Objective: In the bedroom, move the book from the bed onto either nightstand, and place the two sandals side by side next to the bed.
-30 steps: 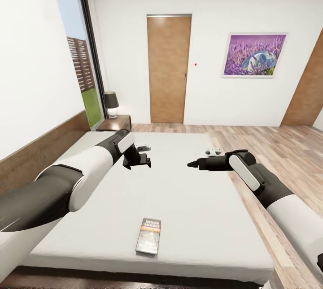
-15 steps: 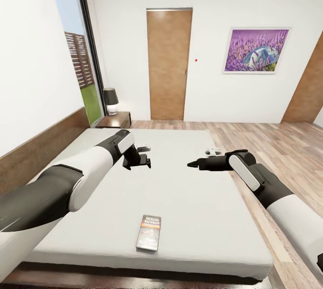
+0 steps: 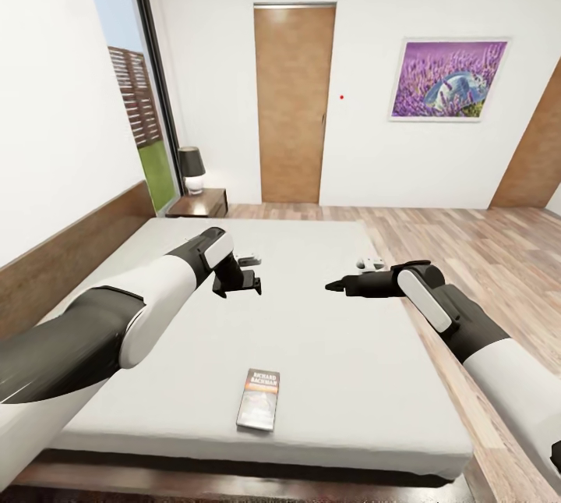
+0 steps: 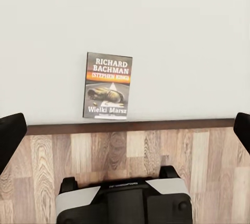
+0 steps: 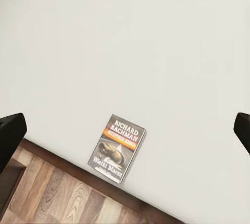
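Note:
The book lies flat on the off-white mattress of the bed, close to its near edge, cover up. It also appears as the book and the book in the wrist views. My left gripper hovers open high over the near edge of the mattress, close to the book. My right gripper hangs open at the same height, facing the left one. Dark fingertips and fingertips stand wide apart with nothing between them. A nightstand stands at the bed's far left corner. The two sandals are out of view.
A dark-shaded lamp sits on the nightstand by the tall window. A wooden door and a purple picture are on the far wall. Wood-plank floor runs along the bed's right side. My base stands at the bed's near side.
The whole picture has shifted a little, so the camera has moved: more of the bed's near edge and frame shows. Both arms and the book keep their places.

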Motion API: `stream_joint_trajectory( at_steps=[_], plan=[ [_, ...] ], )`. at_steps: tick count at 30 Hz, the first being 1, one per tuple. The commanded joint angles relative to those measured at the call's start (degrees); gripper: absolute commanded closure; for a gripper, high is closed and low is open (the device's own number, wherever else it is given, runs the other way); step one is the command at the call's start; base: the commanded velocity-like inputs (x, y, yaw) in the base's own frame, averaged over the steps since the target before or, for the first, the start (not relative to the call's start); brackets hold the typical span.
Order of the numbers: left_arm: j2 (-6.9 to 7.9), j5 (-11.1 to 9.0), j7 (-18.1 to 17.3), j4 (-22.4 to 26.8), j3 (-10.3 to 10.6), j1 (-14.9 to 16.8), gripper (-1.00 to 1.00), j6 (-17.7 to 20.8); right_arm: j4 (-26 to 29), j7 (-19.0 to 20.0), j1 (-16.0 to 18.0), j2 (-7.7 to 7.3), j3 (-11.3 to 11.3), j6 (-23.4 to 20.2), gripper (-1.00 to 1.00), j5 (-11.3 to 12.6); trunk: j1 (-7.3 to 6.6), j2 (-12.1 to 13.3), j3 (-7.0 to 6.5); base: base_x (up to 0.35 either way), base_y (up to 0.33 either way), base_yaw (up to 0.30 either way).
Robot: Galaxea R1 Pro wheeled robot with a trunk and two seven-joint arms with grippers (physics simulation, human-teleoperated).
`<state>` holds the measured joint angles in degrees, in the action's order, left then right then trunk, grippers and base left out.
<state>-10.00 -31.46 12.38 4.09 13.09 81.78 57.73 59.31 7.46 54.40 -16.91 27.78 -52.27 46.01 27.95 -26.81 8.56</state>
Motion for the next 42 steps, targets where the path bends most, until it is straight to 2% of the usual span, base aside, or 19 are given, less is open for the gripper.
stream_joint_trajectory(
  at_steps=[1,42],
  plan=[
    [0.00,-0.6,0.4,0.1,0.4,0.0,-1.00,0.2,0.0,0.5,0.1,-0.05,0.1,-0.1,-1.00,-0.6,0.03,-0.1,0.21,0.000,0.000,0.000],
    [0.00,-0.6,0.5,-0.1,0.3,0.0,-1.00,0.1,0.0,0.5,0.0,-0.05,0.1,-0.1,-1.00,-0.6,0.03,-0.1,4.00,0.000,0.000,0.000]
  ],
)
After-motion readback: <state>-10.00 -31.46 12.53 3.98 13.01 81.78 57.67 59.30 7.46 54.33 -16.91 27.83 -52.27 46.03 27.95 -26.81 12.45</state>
